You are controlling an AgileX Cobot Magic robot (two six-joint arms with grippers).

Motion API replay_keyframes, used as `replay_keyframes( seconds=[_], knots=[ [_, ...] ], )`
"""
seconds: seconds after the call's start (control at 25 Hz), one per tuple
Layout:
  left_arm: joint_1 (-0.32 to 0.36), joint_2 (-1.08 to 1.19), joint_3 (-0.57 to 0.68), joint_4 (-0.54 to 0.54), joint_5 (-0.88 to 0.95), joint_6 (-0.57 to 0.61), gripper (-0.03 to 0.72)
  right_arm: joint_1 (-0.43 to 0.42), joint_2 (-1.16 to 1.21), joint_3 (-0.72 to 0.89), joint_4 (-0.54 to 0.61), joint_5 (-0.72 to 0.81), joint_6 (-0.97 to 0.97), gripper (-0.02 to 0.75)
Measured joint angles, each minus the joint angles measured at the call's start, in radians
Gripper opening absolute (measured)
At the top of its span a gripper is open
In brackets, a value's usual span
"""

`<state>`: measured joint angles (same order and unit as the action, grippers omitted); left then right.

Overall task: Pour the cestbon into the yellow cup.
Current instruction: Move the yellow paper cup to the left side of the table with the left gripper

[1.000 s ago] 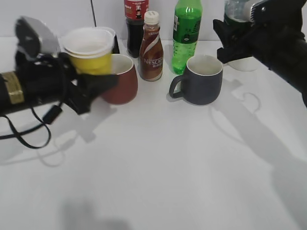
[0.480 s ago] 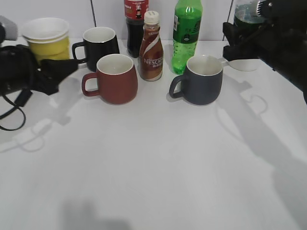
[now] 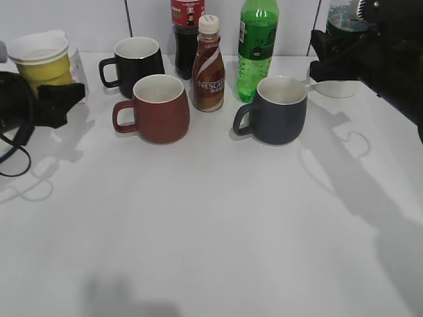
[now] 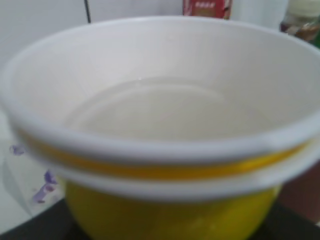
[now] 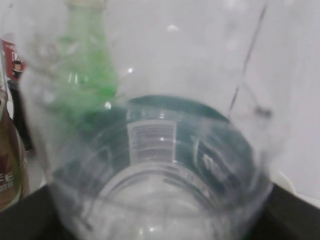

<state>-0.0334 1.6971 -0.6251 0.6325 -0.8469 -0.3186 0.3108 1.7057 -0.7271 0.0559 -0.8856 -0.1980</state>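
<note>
The yellow cup (image 3: 41, 63), two nested cups with white rims, is at the far left, and my left gripper (image 3: 51, 89) is shut on its lower body. It fills the left wrist view (image 4: 165, 125), white inside with a faint ring low down. The cestbon (image 3: 339, 17), clear with a dark green label, is at the top right, upright in my shut right gripper (image 3: 330, 56). In the right wrist view the cestbon (image 5: 160, 165) fills the frame, blurred. Cup and bottle are far apart, with the mugs between them.
Between the arms stand a red-brown mug (image 3: 158, 109), a black mug (image 3: 135, 58), a dark blue-grey mug (image 3: 281, 109), a Nescafe bottle (image 3: 208, 66), a green soda bottle (image 3: 256, 46) and a cola bottle (image 3: 187, 30). A white dish (image 3: 338, 88) sits below the right gripper.
My left gripper has carried the yellow cup leftward and back, away from the mugs. My right gripper with the cestbon has shifted slightly right.
</note>
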Motion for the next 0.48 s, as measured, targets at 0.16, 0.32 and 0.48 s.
replay_keyframes(
  seconds=[0.16, 0.32, 0.48],
  knots=[
    [0.0, 0.083, 0.0, -0.071, -0.093, 0.074, 0.441, 0.0, 0.0, 0.0, 0.001, 0.001, -0.001, 0.479],
    [0.0, 0.158, 0.0, -0.134, -0.171, 0.143, 0.441, 0.0, 0.0, 0.0, 0.001, 0.001, -0.002, 0.479],
    [0.0, 0.223, 0.0, -0.158, -0.229, 0.187, 0.441, 0.0, 0.0, 0.0, 0.001, 0.002, -0.002, 0.479]
  ],
)
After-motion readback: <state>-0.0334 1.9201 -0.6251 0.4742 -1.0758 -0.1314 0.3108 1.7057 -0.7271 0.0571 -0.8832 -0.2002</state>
